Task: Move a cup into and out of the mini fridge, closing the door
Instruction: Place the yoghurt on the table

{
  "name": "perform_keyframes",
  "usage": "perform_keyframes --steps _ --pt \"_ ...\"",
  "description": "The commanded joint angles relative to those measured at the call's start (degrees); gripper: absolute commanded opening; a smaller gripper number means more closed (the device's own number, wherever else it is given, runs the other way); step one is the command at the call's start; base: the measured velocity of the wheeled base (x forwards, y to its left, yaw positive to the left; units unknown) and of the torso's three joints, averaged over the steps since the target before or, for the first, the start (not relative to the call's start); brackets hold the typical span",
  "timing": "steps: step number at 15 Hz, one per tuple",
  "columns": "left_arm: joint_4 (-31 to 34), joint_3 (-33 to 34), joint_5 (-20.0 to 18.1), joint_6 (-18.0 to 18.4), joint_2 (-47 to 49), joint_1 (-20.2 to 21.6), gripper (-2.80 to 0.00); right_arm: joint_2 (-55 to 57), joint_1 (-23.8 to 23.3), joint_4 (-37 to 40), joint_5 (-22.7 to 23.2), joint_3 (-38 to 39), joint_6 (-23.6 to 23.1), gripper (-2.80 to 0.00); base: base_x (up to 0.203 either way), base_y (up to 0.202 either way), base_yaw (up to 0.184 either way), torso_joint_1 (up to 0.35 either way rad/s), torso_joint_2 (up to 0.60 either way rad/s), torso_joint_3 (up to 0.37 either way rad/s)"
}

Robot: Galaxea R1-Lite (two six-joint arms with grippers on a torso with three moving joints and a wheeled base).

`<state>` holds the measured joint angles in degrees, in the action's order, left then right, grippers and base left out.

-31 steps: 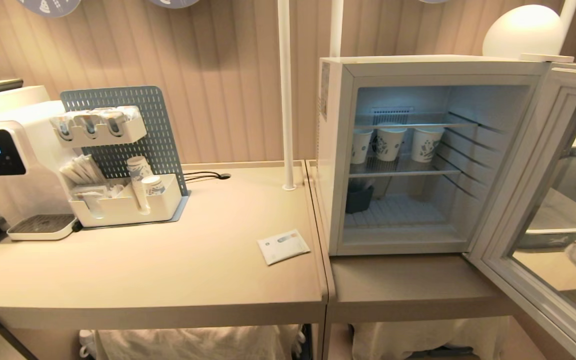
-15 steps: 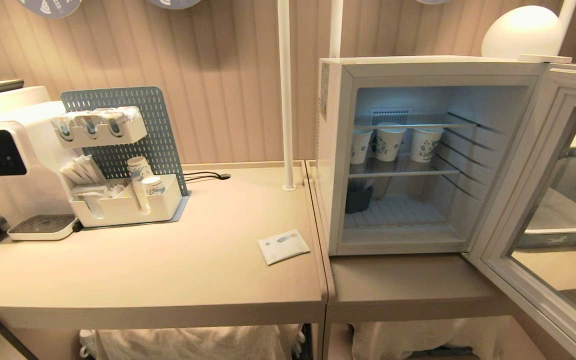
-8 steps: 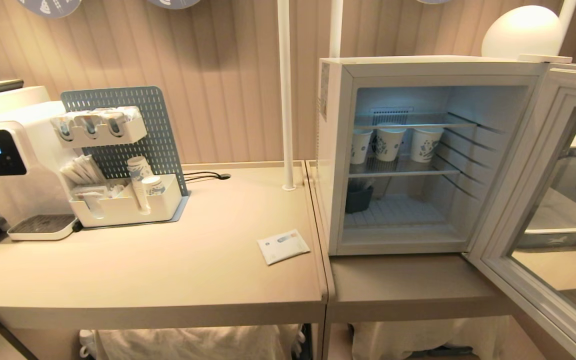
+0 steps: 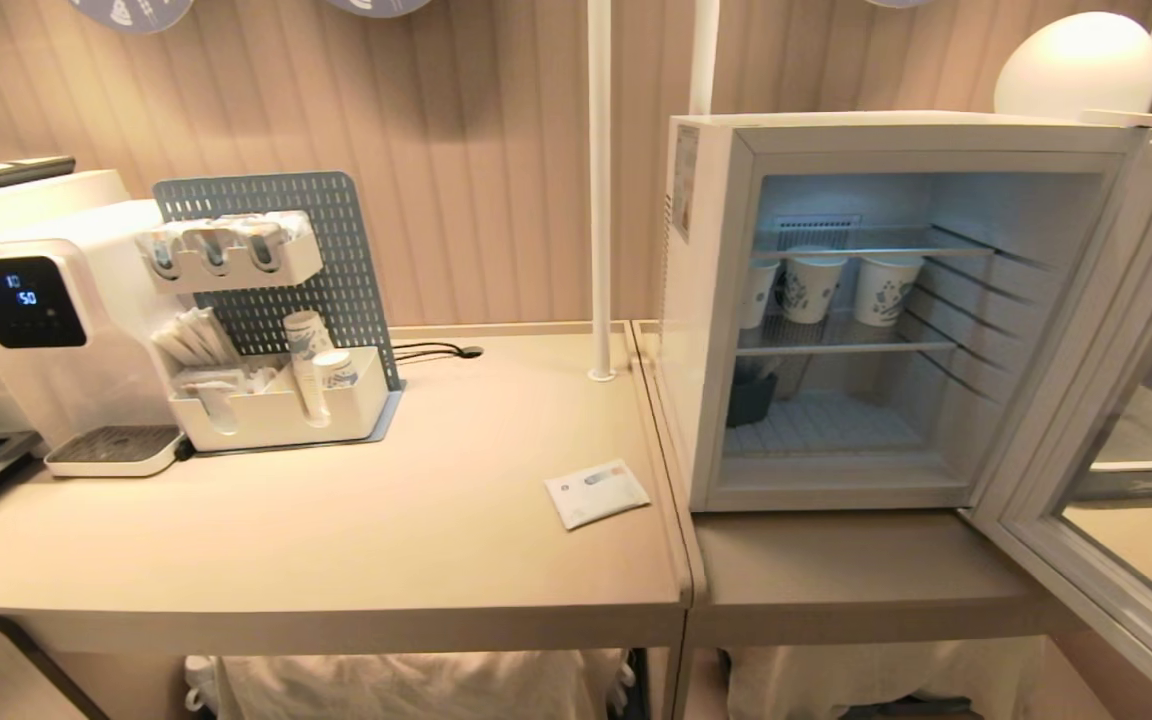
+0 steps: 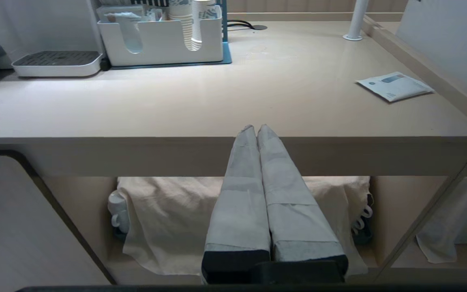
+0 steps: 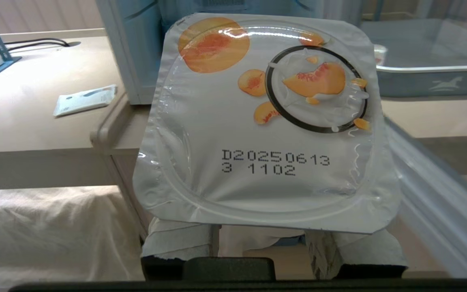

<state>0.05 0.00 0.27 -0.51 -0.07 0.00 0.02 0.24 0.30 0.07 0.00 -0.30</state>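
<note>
Warm, even indoor light is falling across the tabletop [image 4: 336, 540], with a glowing lamp globe [image 4: 1076, 60] shining at the upper right of the head view. A cooler bluish light is glowing inside the mini fridge [image 4: 896, 300]. Glare is streaking the foil top of the cup [image 6: 266, 121], which is filling the right wrist view sharply while the background behind it is softening. Straight edges are bowing slightly toward the head view's borders.

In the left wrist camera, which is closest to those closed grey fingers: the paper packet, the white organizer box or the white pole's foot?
From the left gripper, shut at the table's front edge:
1. Paper packet, off to one side.
2. White organizer box, farther back on the other side.
3. Pole foot, about as far back; too close to call.
</note>
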Motion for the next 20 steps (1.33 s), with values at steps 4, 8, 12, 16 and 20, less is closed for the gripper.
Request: perform_keyframes --steps 4,8,12,16,20 --pt "-0.02 0.09 0.0 -0.02 0.07 0.0 -2.8 0.15 0.1 0.05 -0.07 0.0 0.04 -2.8 0.0 0.193 0.001 0.003 0.0 0.003" --pt "-0.05 0.09 0.0 -0.02 0.07 0.0 -2.8 0.15 0.1 0.05 -0.07 0.0 0.13 -2.8 0.0 0.193 0.001 0.002 0.0 0.004" --pt "-0.01 0.09 0.0 -0.02 0.07 0.0 -2.8 0.15 0.07 0.05 -0.07 0.0 0.13 -2.8 0.0 0.19 0.0 0.002 0.0 0.003" --pt "-0.04 0.09 0.0 -0.02 0.07 0.0 -2.8 0.15 0.02 0.05 -0.07 0.0 0.38 -2.8 0.0 0.191 0.001 0.002 0.0 0.003" --pt "-0.05 0.09 0.0 -0.02 0.07 0.0 -2.8 0.15 0.02 0.05 -0.07 0.0 0.39 -2.8 0.0 0.192 0.0 0.003 0.0 0.002"
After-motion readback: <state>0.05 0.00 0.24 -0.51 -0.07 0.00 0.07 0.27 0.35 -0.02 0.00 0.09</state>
